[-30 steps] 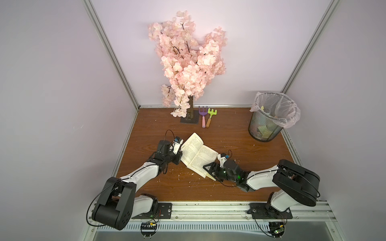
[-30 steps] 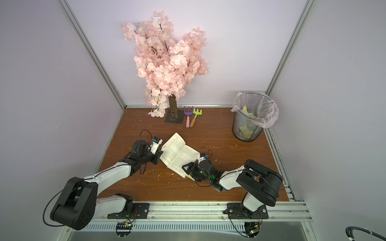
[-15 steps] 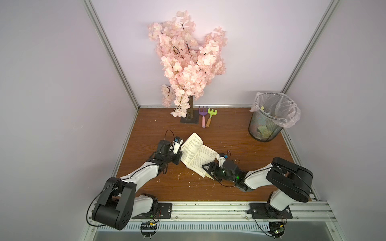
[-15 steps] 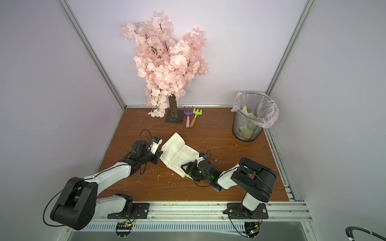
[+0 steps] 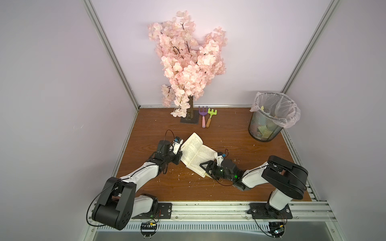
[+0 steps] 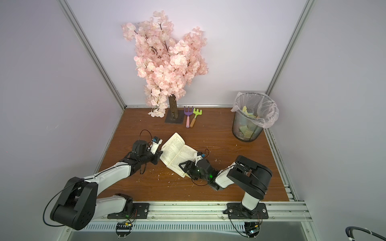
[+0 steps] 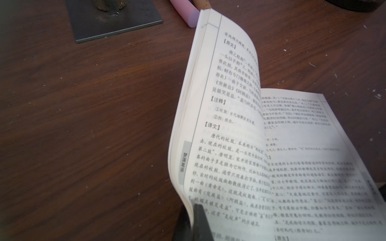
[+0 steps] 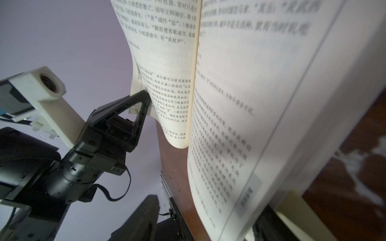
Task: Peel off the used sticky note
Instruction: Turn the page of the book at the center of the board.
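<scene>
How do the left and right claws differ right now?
The left claw is shut, pinching raised left pages of the book; the right claw is open, jaws apart at the right pages. The left claw meets the book's outer side edge; the right claw its near corner. Both reach the book.

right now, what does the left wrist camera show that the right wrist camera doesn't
Only the left wrist view: the tree's base plate and a pink tool handle, both beyond the book.

Only the right wrist view: the left arm's wrist camera, the lilac wall, and a pale yellow strip poking out under the right-hand pages, possibly the sticky note.

Both: the open book, the wooden table, and the left gripper shut on the book's left-hand pages.
</scene>
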